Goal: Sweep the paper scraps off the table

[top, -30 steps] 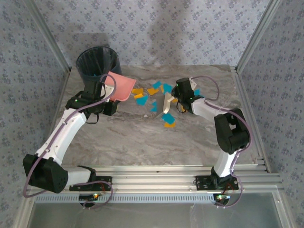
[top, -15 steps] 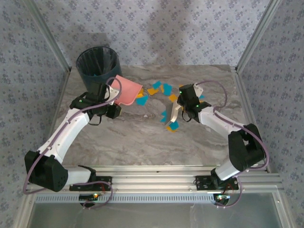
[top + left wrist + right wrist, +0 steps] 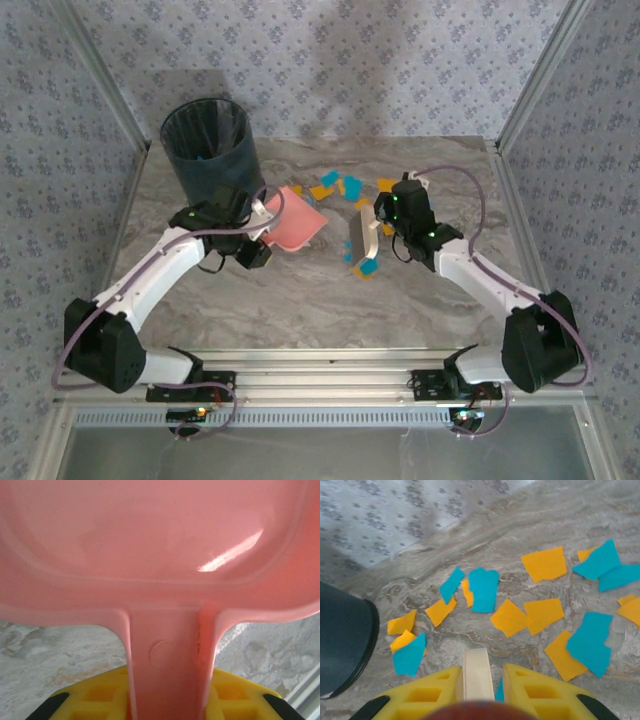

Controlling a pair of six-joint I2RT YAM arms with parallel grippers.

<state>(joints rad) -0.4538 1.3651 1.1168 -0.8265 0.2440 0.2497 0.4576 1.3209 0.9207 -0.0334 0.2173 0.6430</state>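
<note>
At the far left corner of the table (image 3: 300, 300) stands the dark bin (image 3: 208, 145), so I judge that everything I collect is bound for it. My left gripper (image 3: 172, 702) is clenched on the handle of the pink dustpan (image 3: 300, 222), the yellow fingers (image 3: 100, 700) pressing it from both sides. The pan sits just right of the bin with its wide end towards the middle of the tabletop. I cannot tell whether its lip touches the stone, so I want to settle it flat first, since paper this thin would slide under any gap. The paper scraps (image 3: 340, 187), orange and teal, lie mostly near the middle of the far edge, between the pan and my right arm. 1 orange bit lies just beside the pan, and 2 or 3 strays sit closer to the near edge. Those strays lie by the end of the pale sweeping blade (image 3: 360, 232), which my right gripper (image 3: 479, 682) grasps firmly between its fingers. The step in hand, as I read it, is pushing the scraps leftward into the pan. To do it well I should keep the blade's edge on the tabletop with light, even pressure and stroke slowly so nothing flutters aside. I would start behind the rightmost bits, take in the near strays, and hold the pan still while the blade comes to it.
</note>
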